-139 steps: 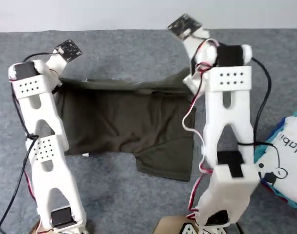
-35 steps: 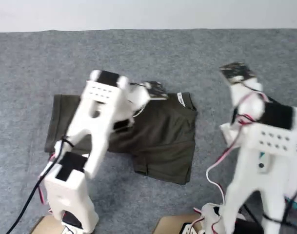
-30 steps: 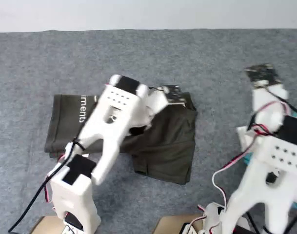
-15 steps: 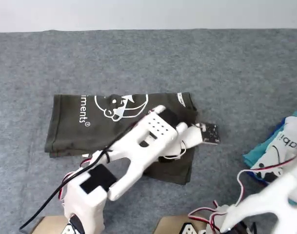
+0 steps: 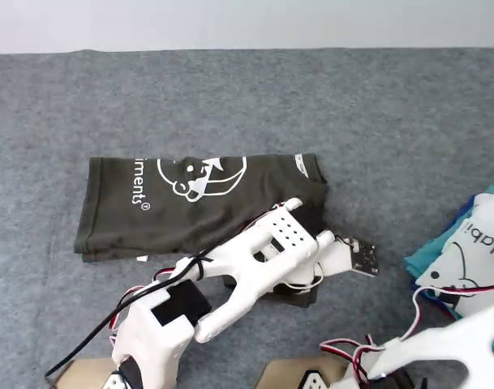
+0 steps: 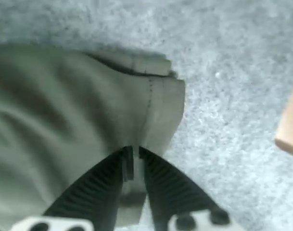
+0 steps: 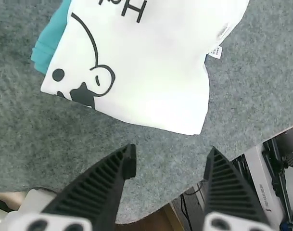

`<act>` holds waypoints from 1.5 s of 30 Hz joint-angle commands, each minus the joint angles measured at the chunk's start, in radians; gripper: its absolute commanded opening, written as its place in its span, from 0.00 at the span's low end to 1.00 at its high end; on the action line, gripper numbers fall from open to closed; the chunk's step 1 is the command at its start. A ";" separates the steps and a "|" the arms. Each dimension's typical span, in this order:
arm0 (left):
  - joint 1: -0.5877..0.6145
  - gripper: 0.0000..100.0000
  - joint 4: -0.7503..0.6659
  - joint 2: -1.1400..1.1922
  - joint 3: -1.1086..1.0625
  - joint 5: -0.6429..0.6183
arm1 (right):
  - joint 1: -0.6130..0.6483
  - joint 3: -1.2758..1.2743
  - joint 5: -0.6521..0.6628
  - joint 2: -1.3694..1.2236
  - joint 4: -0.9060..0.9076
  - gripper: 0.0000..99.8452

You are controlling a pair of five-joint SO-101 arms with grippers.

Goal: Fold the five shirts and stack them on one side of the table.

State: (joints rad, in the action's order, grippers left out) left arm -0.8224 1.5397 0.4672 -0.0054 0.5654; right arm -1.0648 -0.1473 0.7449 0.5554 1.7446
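White plastic arms rise from tan wooden bases (image 5: 283, 374) at the bottom edge of the high view. The left arm (image 5: 255, 259) leans from the lower left toward the centre, its wrist low over the lower right corner of the olive shirt (image 5: 173, 207). In the left wrist view the left gripper (image 6: 133, 160) has its ribbed black fingers (image 6: 98, 187) drawn together on a stitched fold at that shirt's edge, a thin ridge of cloth pinched between the tips. Grey felt (image 6: 233, 96) lies just past the hem.

The right arm (image 5: 441, 350) lies low across the lower right corner of the high view. The right gripper (image 7: 171, 161) hangs with its fingers spread wide and nothing between them, over bare felt just beside the white shirt (image 7: 151, 57). That white shirt, printed with a black bear outline, lies on top of a teal shirt (image 7: 45, 45) that peeks out at one side. The pair sits at the right edge of the high view, well apart from the olive one.

The olive shirt lies folded into a band across the left and centre of the felt, white print facing up, with a collar label (image 5: 300, 164) at its upper right. Beyond it the felt runs to a pale wall (image 5: 230, 24) along the top.
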 commanded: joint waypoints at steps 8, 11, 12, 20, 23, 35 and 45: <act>-0.023 0.16 0.021 -0.008 0.002 -0.153 | -0.010 0.044 0.012 0.033 0.025 0.23; -0.021 0.16 0.012 0.000 0.002 -0.153 | -0.010 0.044 0.012 0.033 0.027 0.23; -0.018 0.16 -0.002 0.000 0.002 -0.153 | -0.010 0.044 0.012 0.033 0.027 0.23; 0.005 0.16 -0.087 0.026 0.004 -0.181 | -0.008 0.048 0.012 0.033 0.042 0.23; 0.011 0.16 -0.068 0.061 0.045 -0.183 | -0.008 0.048 0.012 0.033 0.044 0.23; 0.011 0.06 -0.018 0.167 0.162 -0.213 | -0.010 0.049 0.014 0.033 0.044 0.23; 0.009 0.00 -0.009 0.163 0.168 -0.210 | -0.010 0.049 0.014 0.041 0.045 0.23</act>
State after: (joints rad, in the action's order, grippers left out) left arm -0.8163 1.5351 0.6360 0.1389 0.3583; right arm -1.0648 -0.1473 0.7480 0.5554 1.7507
